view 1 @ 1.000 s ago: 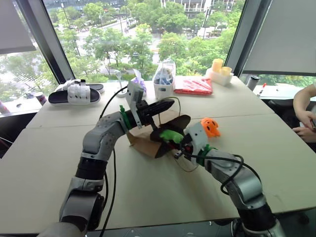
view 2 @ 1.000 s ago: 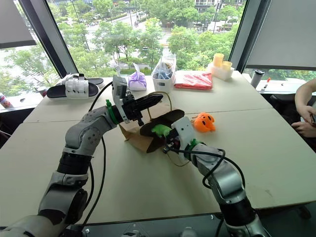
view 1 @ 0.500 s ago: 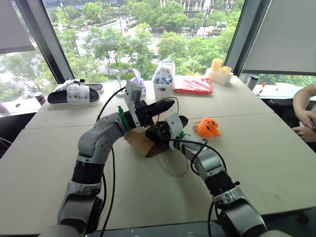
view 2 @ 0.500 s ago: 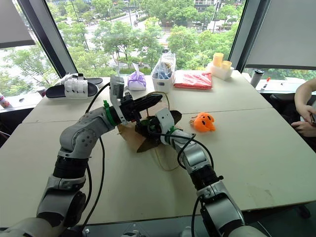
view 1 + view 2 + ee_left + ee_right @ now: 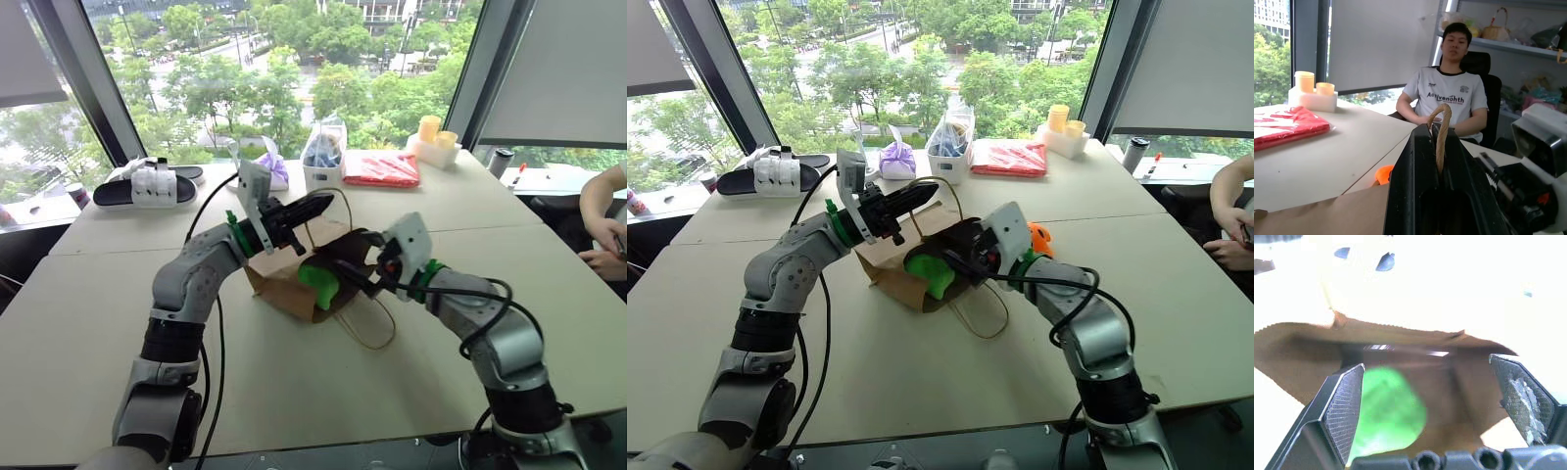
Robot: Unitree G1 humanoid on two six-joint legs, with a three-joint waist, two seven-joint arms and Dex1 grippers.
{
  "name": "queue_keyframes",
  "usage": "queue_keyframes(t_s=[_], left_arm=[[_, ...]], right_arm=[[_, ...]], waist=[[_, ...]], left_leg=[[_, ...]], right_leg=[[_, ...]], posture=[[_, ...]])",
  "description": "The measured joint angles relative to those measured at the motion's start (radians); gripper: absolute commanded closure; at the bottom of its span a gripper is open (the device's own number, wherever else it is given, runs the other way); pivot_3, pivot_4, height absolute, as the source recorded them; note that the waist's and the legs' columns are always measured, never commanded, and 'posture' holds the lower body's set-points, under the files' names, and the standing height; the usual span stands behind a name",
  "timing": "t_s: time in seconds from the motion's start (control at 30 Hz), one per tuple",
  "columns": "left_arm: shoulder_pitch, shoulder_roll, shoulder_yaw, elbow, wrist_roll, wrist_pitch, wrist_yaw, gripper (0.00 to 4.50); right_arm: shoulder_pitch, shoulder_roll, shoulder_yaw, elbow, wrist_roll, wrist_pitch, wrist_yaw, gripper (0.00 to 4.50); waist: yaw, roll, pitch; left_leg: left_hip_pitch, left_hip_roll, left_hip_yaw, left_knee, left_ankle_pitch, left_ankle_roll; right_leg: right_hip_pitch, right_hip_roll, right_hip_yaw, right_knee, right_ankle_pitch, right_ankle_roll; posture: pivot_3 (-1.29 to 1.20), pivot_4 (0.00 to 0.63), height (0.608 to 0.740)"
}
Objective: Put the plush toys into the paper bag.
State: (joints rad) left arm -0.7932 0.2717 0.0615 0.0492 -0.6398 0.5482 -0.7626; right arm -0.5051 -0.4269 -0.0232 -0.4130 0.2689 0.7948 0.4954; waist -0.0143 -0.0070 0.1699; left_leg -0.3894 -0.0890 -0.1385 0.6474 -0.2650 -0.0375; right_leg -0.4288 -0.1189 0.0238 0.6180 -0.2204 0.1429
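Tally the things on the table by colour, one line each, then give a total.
Green: 1, the green plush toy at the mouth of the paper bag.
Orange: 1, the orange plush toy.
Brown: 1, the paper bag.
Red: 1, the flat packet.
Purple: 1, the tied pouch.
Yellow: 2, the cups.
Total: 7, not counting the white or black-and-white things

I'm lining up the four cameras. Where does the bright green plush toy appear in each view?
Left eye: bright green plush toy at the brown paper bag's mouth.
Right eye: same spot.
Left wrist: not in it.
Right wrist: inside the bag, by one finger of the open right end effector.
Shared landmark: the bag.
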Motion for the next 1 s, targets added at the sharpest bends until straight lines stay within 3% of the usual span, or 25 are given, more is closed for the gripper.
queue_keyframes(t_s=[0.07,0.2,0.47,0.7,0.8,1.0], left_arm=[[0.000,0.001,0.001,0.012,0.000,-0.009,-0.001,4.50],[-0.001,0.004,0.005,0.030,0.006,-0.020,-0.001,4.50],[-0.002,0.009,-0.003,0.017,0.020,-0.033,-0.001,4.50],[0.001,0.014,-0.001,-0.015,0.020,-0.030,0.012,4.50],[0.003,0.014,-0.001,-0.020,0.020,-0.029,0.019,4.50],[0.004,0.014,-0.002,-0.022,0.021,-0.029,0.027,4.50]], right_arm=[[-0.001,-0.024,-0.048,0.051,-0.004,-0.012,-0.020,0.09],[-0.070,-0.034,-0.126,0.383,-0.073,-0.122,-0.118,0.09],[-0.241,0.045,-0.069,1.011,-0.196,-0.466,-0.200,0.09],[-0.356,0.096,-0.064,1.289,-0.218,-0.628,-0.255,0.09],[-0.384,0.103,-0.061,1.344,-0.226,-0.647,-0.268,0.81],[-0.408,0.118,-0.061,1.390,-0.228,-0.673,-0.284,3.60]], waist=[[0.001,0.000,0.000],[0.001,0.000,0.000],[-0.015,0.000,0.000],[-0.025,0.000,0.000],[-0.029,0.000,0.000],[-0.029,0.000,0.000]], left_leg=[[0.000,0.000,0.000,0.000,0.000,0.000],[0.000,0.000,0.001,0.001,0.000,0.000],[0.000,0.000,0.002,-0.001,0.003,-0.005],[0.000,0.000,0.001,-0.001,0.003,-0.005],[0.000,0.000,0.001,-0.001,0.003,-0.005],[0.000,0.000,0.001,0.000,0.003,-0.005]], right_leg=[[0.001,0.000,0.000,0.000,0.000,0.000],[0.001,0.000,0.000,0.000,0.000,-0.001],[0.000,0.000,0.001,-0.001,0.000,-0.001],[0.000,0.000,0.001,-0.001,0.000,-0.001],[0.000,0.000,0.001,-0.001,0.000,-0.001],[0.001,0.000,0.001,0.000,0.000,-0.001]], posture=[[0.00,0.150,0.740],[0.00,0.150,0.740],[0.00,0.150,0.740],[0.00,0.150,0.740],[0.00,0.150,0.740],[0.00,0.150,0.740]])
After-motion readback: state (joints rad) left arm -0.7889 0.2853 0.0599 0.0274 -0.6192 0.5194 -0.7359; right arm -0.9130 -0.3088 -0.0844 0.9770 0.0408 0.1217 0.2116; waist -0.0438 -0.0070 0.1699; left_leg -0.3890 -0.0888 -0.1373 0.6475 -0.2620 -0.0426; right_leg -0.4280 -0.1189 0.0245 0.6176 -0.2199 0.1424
